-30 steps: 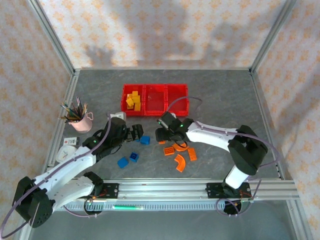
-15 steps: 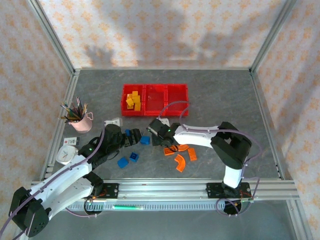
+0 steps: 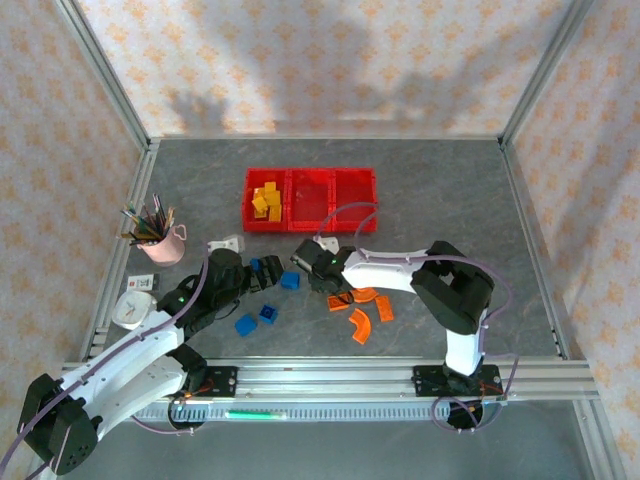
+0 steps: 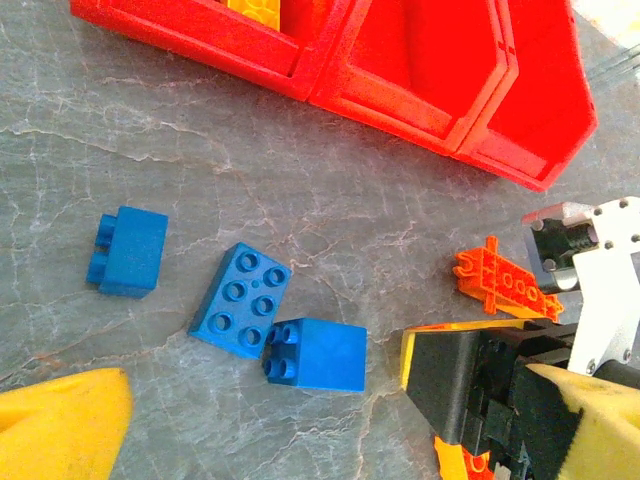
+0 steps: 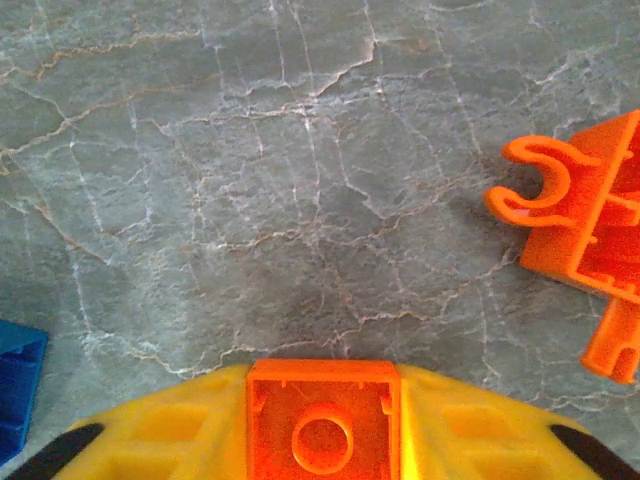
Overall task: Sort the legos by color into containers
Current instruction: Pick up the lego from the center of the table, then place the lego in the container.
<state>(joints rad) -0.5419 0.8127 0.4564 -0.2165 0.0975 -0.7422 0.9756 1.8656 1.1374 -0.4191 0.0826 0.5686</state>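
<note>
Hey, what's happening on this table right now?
A two-armed robot is sorting bricks by colour into the red bins. The right gripper is shut on an orange brick low over the table, near other orange pieces. The left gripper hangs open over three blue bricks. Yellow bricks already lie in the left bin.

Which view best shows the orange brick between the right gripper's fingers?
Right wrist: the orange brick sits snug between the right gripper's yellow fingers. Top external: too small under the gripper to make out. Left wrist: the gripper's black body, brick unclear.
</note>
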